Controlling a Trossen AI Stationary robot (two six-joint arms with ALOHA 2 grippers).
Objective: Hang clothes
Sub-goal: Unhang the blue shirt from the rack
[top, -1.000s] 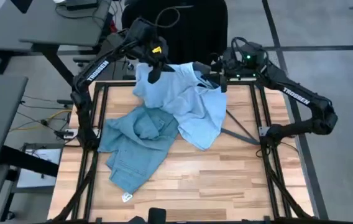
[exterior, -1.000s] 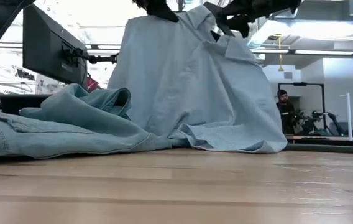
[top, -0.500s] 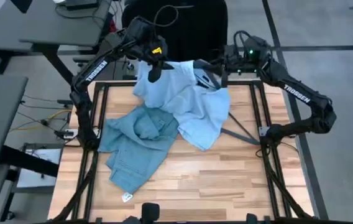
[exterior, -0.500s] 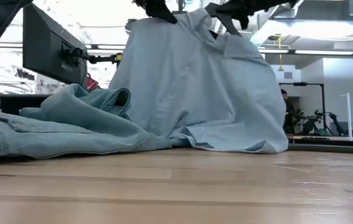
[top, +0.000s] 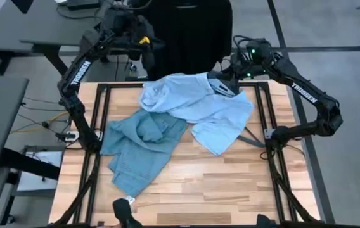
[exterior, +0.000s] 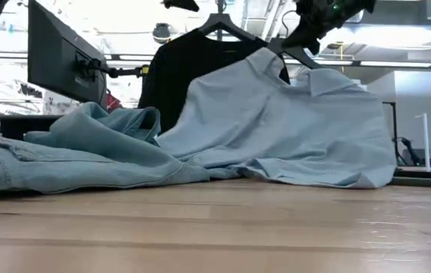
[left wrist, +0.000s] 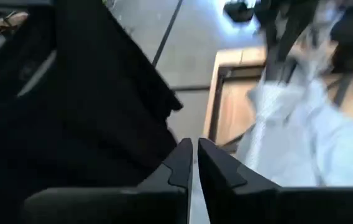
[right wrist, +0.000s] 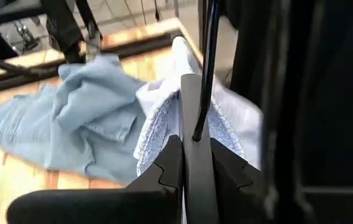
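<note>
The right gripper (top: 225, 80) was clenched on the hanger at the collar end of the pale blue shirt (top: 199, 107), at the far edge of the table (top: 231, 183). In the right wrist view its two dark fingers (right wrist: 167, 165) pinched the grey body of the hanger, whose thin dark hook rose between them. Seen from table height, this gripper (exterior: 300, 42) held the collar up, and from there the shirt (exterior: 291, 129) sloped down and spread over the wood, its lower hem lying flat toward the right side.

The left gripper (top: 143, 45) was beyond the table's far edge, well apart from the shirt, over the black t-shirt (top: 186, 31). Its fingers (left wrist: 179, 163) stood almost together in the left wrist view with nothing between them, just in front of the black fabric (left wrist: 83, 106).

The black t-shirt (exterior: 193, 68) hung on a hanger (exterior: 219, 26) behind the table, directly behind the raised shirt.

The jeans (top: 139, 149) lay crumpled on the table's left half, touching the shirt's near-left edge and partly under it. In the low view they (exterior: 71, 155) formed a rumpled heap to the left of the shirt.
</note>
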